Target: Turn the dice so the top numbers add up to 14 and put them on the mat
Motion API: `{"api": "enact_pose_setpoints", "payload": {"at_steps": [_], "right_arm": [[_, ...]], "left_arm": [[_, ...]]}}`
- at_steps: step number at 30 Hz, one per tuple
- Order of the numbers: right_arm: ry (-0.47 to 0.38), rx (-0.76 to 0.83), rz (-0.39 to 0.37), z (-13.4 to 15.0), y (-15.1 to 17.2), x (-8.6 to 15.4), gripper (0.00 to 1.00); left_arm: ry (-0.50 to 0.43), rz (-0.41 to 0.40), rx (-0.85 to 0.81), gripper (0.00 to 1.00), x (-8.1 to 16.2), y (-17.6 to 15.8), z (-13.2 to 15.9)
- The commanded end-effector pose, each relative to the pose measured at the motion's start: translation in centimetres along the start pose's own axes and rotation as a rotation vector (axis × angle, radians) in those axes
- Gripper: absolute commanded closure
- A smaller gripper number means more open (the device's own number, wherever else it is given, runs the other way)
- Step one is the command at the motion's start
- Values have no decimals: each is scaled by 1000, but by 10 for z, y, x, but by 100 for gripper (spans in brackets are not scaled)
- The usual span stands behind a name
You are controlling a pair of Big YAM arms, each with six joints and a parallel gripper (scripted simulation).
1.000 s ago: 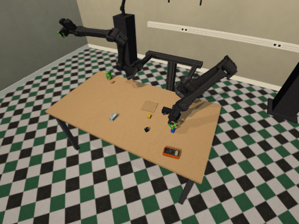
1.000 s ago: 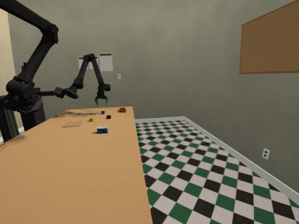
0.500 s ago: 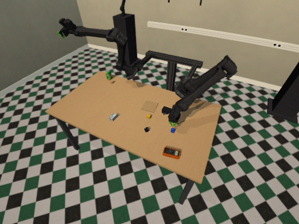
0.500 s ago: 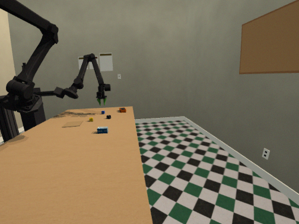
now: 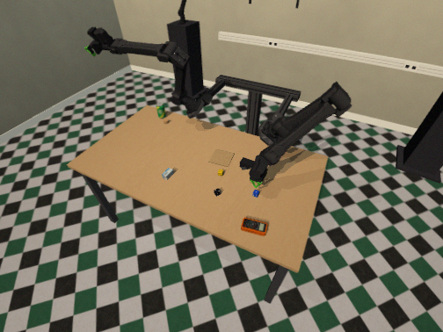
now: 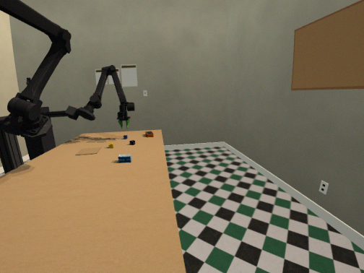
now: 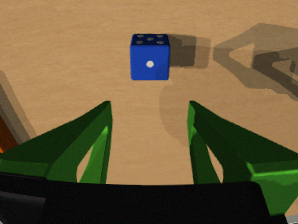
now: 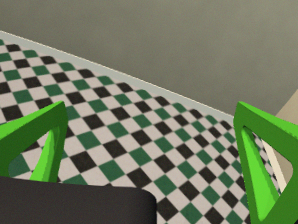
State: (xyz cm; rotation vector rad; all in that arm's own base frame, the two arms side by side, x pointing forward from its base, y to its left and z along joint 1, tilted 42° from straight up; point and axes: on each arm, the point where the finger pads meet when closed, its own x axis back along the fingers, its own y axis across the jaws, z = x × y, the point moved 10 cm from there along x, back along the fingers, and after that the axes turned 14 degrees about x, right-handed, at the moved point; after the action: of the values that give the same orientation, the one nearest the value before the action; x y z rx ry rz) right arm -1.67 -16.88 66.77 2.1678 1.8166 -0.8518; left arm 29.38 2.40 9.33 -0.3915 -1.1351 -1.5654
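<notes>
A blue die lies on the table right of the others; it also shows in the exterior view and in the left wrist view, with one pip on the side that faces the camera. My left gripper hovers just above it, fingers partly narrowed with nothing between them. A yellow die lies just in front of the tan mat. A black die lies nearer the front edge. My right gripper is open and empty, high up and off the table to the far left.
A blue and white box lies mid-table. An orange multimeter sits near the front right edge. A green can stands at the back left corner. The arms' black stand rises behind the table.
</notes>
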Motion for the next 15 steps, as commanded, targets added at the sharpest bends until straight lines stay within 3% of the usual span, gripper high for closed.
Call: {"api": "enact_pose_setpoints", "payload": {"at_steps": [1,15], "right_arm": [[-49,-8,19,-16,-6,9,0],[-49,-8,19,-16,-6,9,0]], "left_arm": [[0,-8,5,55,-2,2,3],[2,5,-3,55,-6,-1,2]]}}
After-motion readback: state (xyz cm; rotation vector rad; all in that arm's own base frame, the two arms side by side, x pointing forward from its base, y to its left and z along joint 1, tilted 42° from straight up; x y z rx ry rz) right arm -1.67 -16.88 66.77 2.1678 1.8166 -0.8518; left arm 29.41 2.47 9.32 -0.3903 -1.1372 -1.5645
